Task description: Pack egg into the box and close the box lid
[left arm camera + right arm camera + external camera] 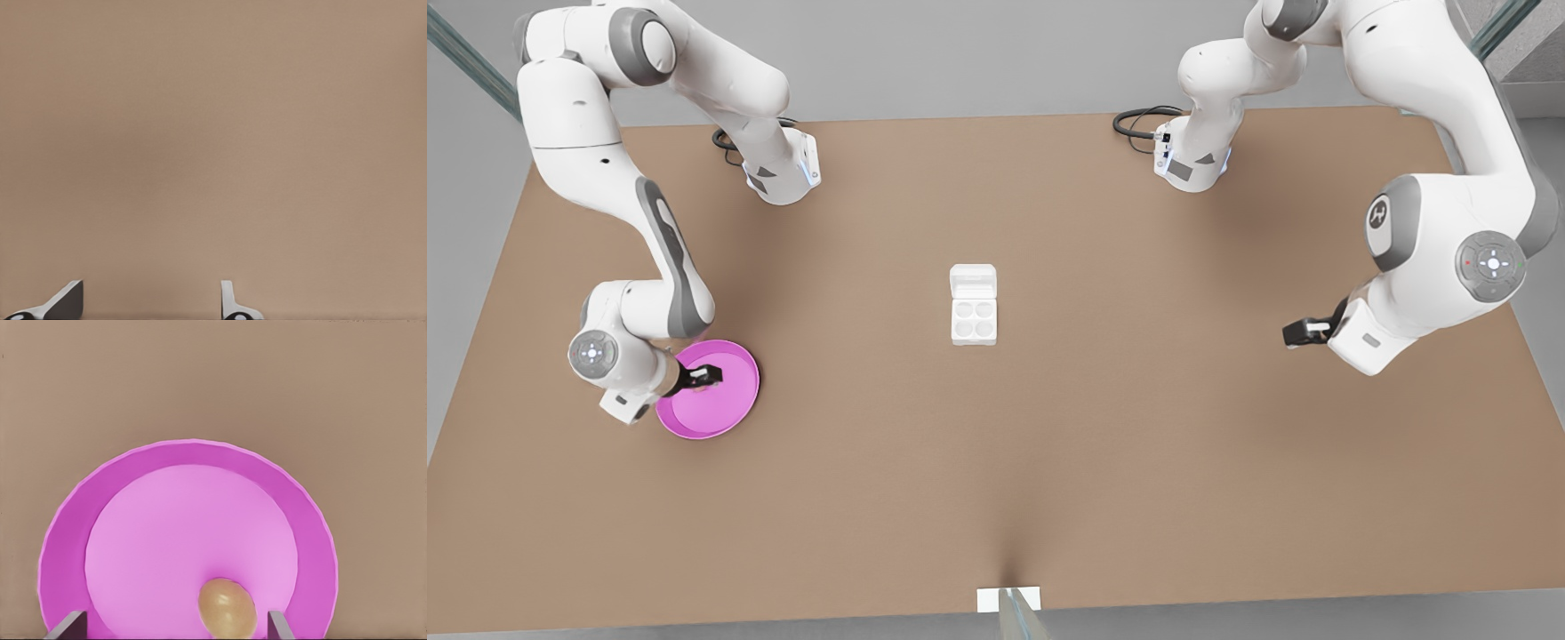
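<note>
The step in hand is judged to be the grasp of the egg (227, 607), with packing and lid closing not yet done. To do it well, the right tool (704, 377) should descend straight, with the egg centred between its fingers, and press in gently across the short axis. An off-centre closure is likely to roll the egg across the smooth plate (167, 460). The lift should be vertical until the plate rim is cleared.

In the right wrist view the right tool's fingers are spread, and the egg lies between them, nearer one finger than the other. No contact is visible. The egg rests on the inner floor of the plate, off its centre. In the front view this tool hangs over the plate at the front view's left.

The box (973, 322) stands at mid-counter (996, 462), well apart from the plate. Its four cups are empty, and the lid (972, 282) lies open behind them.

The left tool (1296, 332) waits at the front view's right, over bare counter. Its fingers (228, 299) are spread and hold nothing.
</note>
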Motion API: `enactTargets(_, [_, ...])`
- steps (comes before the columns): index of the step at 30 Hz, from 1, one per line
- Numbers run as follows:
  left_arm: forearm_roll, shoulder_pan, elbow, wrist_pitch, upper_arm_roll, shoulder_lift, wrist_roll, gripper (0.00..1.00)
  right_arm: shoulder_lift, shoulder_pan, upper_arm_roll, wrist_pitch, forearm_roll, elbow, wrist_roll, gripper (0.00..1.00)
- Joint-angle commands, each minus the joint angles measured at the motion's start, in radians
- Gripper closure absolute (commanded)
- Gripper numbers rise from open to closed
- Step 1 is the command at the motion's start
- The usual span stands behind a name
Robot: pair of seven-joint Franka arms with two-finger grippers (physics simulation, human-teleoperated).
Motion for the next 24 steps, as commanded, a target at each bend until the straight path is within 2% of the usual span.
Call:
enactTargets(1, [0.003, -0.002, -0.001, 0.002, 0.000, 0.001, 0.002, 0.00, -0.032, -0.007, 0.006, 0.125, -0.016, -0.042, -0.068, 0.00])
enactTargets(11, [0.003, 0.000, -0.007, 0.002, 0.000, 0.008, 0.001, 0.00, 0.005, -0.088, 0.006, 0.289, -0.016, -0.137, -0.082, 0.00])
enactTargets(24, [0.003, 0.002, -0.009, 0.002, 0.000, 0.009, 0.001, 0.00, 0.071, -0.108, 0.006, 0.331, 0.007, -0.140, -0.081, 0.00])
